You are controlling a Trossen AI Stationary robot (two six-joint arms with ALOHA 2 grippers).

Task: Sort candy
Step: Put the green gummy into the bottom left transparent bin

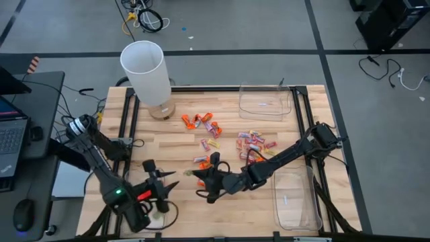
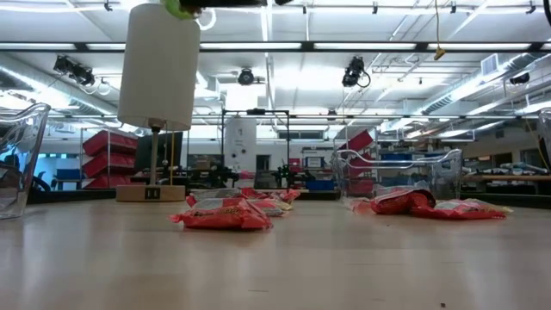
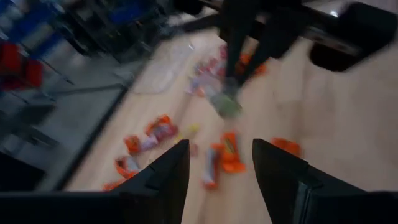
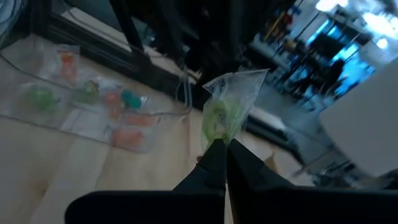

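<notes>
The right gripper (image 4: 221, 146) pinches a green candy (image 4: 219, 118) by its thin wrapper edge, up above the table (image 1: 168, 144). It could slip out and fall. The left gripper (image 3: 217, 165) waits open nearby.

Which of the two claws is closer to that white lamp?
Left. The left gripper sits below the white lamp, near the front-left edge; the right gripper is farther right, mid-table.
</notes>
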